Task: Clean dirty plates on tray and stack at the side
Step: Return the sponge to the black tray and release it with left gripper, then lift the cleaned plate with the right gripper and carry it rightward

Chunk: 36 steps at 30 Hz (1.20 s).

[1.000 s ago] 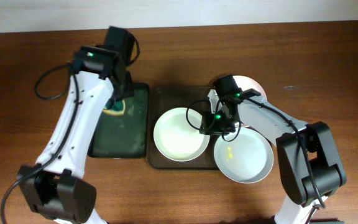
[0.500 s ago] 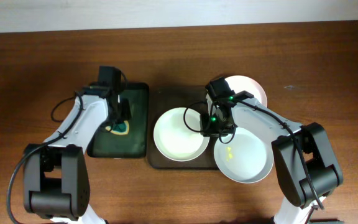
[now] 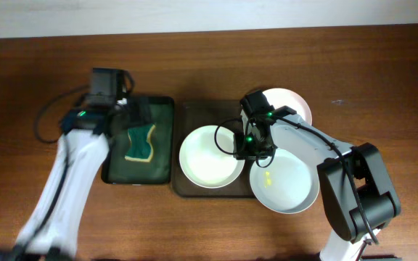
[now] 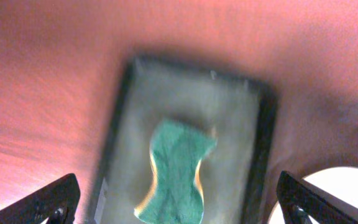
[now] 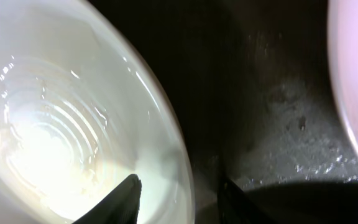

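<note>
Three white plates show in the overhead view. The left plate (image 3: 207, 158) lies on the dark brown tray (image 3: 194, 112). A front right plate (image 3: 289, 185) with a yellow smudge overhangs the tray's right edge, and the back plate (image 3: 292, 103) is partly hidden by my right arm. My right gripper (image 3: 247, 147) (image 5: 179, 183) straddles the left plate's (image 5: 55, 124) right rim, one finger inside and one outside over the tray (image 5: 278, 124). A dark gap shows beside the outer finger. My left gripper (image 4: 178, 190) (image 3: 130, 110) hangs wide open above a green sponge (image 4: 176, 171) (image 3: 141, 143).
The sponge lies flat in a narrow black tray (image 3: 162, 138) with a greenish bottom, left of the brown tray. Brown tabletop (image 3: 383, 87) surrounds both trays. My left arm (image 3: 71, 174) looks blurred along the table's left side.
My left gripper has opened and moved down, leaving the sponge flat in the black tray. The right arm has stayed at the left plate's rim.
</note>
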Each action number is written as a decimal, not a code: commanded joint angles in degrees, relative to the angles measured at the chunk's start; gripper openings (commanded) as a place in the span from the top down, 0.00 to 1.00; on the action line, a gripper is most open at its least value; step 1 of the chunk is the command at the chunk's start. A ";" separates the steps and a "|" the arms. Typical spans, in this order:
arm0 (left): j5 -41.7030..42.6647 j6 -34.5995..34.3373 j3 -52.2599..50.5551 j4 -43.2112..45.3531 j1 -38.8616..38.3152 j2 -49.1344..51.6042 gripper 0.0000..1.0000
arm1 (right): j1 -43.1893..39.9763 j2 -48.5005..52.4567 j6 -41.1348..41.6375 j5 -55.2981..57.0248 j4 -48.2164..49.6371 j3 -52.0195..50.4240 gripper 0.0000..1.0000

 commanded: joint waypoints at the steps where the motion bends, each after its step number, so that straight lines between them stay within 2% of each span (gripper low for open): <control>1: -4.55 0.09 1.40 -0.76 2.01 -10.45 0.00 | 0.39 0.20 0.48 0.68 -0.07 -0.46 0.59; 5: -4.55 0.09 1.40 -1.18 2.10 -12.76 0.00 | 0.42 0.20 0.48 0.79 -0.37 -0.57 0.60; 6: -4.55 0.09 1.38 -1.18 2.10 -12.76 0.00 | 0.42 0.20 0.50 1.86 -0.35 -0.76 0.64; 7: -4.52 0.09 1.38 -1.18 2.10 -12.76 0.00 | 0.42 0.20 0.50 3.17 -0.35 -0.96 0.70; 8: -4.52 0.09 1.38 -1.18 2.10 -12.76 0.00 | 0.42 0.20 0.50 3.72 -0.22 -1.18 0.71; 9: -4.52 0.09 1.38 -1.18 2.10 -12.76 0.01 | 0.42 0.20 0.50 3.67 0.13 -1.22 0.76; 12: -4.52 0.09 1.38 -1.18 2.10 -12.76 0.00 | 0.42 0.20 1.14 3.69 1.92 -1.73 0.96; 15: -4.52 0.09 1.38 -1.18 2.10 -12.76 0.00 | 0.26 0.13 2.05 3.26 2.45 -1.84 0.96; 28: -4.52 0.09 1.38 -1.18 2.10 -12.76 0.00 | -0.44 -2.82 1.53 2.16 -20.50 23.47 0.96; 32: -4.55 0.09 1.38 -1.18 2.10 -12.76 0.00 | 0.46 -2.80 1.62 3.54 -18.56 26.45 0.96; 36: -4.52 0.09 1.38 -1.18 2.10 -12.76 0.01 | 6.43 -2.64 4.90 11.63 -13.64 26.45 0.96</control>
